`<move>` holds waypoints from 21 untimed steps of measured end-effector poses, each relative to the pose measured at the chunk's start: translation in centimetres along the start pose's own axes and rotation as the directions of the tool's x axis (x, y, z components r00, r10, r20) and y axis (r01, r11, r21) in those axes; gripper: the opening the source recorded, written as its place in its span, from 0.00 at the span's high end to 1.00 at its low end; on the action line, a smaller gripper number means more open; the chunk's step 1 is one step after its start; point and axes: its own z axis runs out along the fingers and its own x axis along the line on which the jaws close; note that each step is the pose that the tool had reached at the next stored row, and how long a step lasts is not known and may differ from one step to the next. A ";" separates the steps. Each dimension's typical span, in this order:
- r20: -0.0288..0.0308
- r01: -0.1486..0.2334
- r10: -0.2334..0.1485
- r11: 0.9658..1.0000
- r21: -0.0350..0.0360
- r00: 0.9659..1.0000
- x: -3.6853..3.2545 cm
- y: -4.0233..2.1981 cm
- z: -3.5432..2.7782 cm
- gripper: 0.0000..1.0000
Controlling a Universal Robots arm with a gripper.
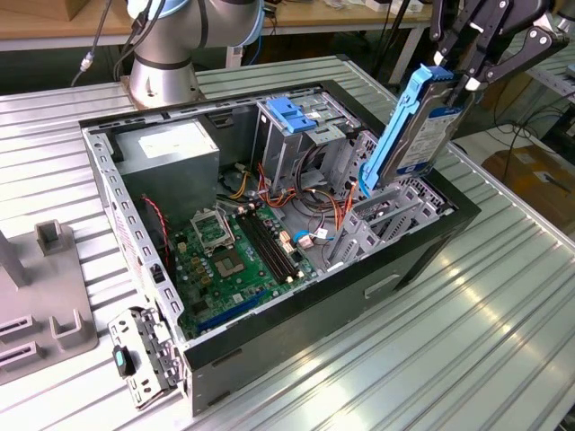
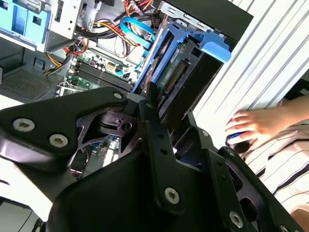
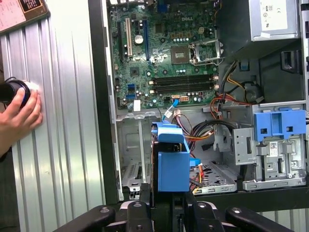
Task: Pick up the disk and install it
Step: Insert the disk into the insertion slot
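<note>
Your bench (image 1: 467,323), a ribbed sheet of pale metal, catches bright light along its ridges. Behind it in the exterior view runs a wooden-topped table (image 1: 54,22) on pale metal legs, with cables (image 1: 90,49) hanging in the shadow beneath. Beyond the bench's edge on the exterior view's right, a brown cardboard box (image 1: 532,175) lies below bench level.

The disk (image 1: 409,126) leans tilted over the drive cage (image 1: 386,220) in the case (image 1: 296,314).
</note>
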 end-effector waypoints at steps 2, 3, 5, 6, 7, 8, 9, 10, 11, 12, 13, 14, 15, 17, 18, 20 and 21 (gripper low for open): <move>0.000 0.000 0.000 1.000 0.000 1.000 0.19 -0.02 0.00 0.65; 0.000 0.000 0.000 1.000 0.000 1.000 0.34 -0.03 0.01 0.65; 0.000 0.000 0.000 1.000 0.000 1.000 0.57 -0.05 0.01 0.65; 0.000 0.000 0.000 1.000 0.000 1.000 0.62 -0.05 0.01 0.65; 0.000 0.000 0.000 1.000 0.000 1.000 0.63 -0.05 0.01 0.65; 0.000 0.000 0.000 1.000 0.000 1.000 0.63 -0.05 0.01 0.65; 0.000 0.000 0.000 1.000 0.000 1.000 0.63 -0.05 0.01 0.65; 0.000 0.000 0.000 1.000 0.000 1.000 0.64 -0.05 0.01 0.65; 0.000 0.000 0.000 1.000 0.000 1.000 0.64 -0.05 0.01 0.65; 0.000 0.000 0.000 1.000 0.000 1.000 0.64 -0.05 0.01 0.65; 0.000 0.000 0.000 1.000 0.000 1.000 0.65 -0.06 0.01 0.65; 0.000 0.000 0.000 1.000 0.000 1.000 0.65 -0.05 0.01 0.65; 0.000 0.000 0.000 1.000 0.000 1.000 0.65 -0.06 0.01 0.65; 0.000 0.000 0.000 1.000 0.000 1.000 0.65 -0.05 0.01 0.65; 0.000 0.000 0.000 1.000 0.000 1.000 0.65 -0.05 0.01 0.65; 0.000 0.000 0.000 1.000 0.000 1.000 0.66 -0.06 0.00 0.65; 0.000 0.000 0.000 1.000 0.000 1.000 0.66 -0.06 0.01 0.65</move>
